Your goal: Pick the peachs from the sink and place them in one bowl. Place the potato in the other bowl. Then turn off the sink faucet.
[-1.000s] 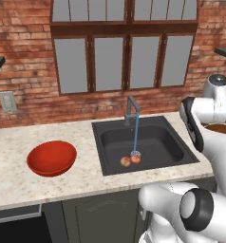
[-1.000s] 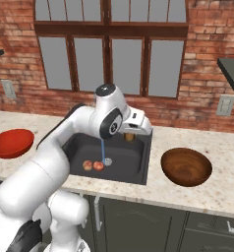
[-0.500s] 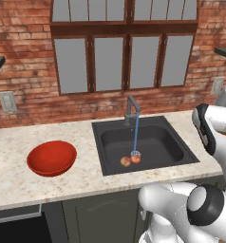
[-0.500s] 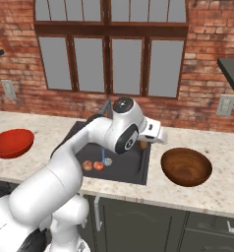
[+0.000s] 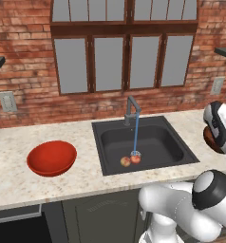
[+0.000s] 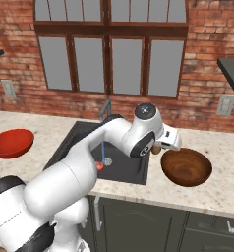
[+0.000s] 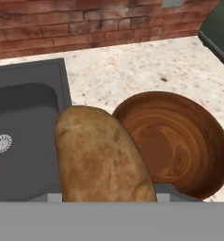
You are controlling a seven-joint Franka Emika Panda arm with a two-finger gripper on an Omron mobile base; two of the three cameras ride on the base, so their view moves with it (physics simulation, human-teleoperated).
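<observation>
Potato sits in your hand, which is closed on it, poised over the counter between the sink and the brown wooden bowl, just left of the bowl's rim. Two peaches lie side by side on the sink floor, at the foot of the water stream running from the faucet. On your left, the red bowl rests on the counter, well apart from the sink.

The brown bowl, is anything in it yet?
Empty. The brown bowl shows only bare wood inside; the potato hangs beside it, above the sink's edge.
</observation>
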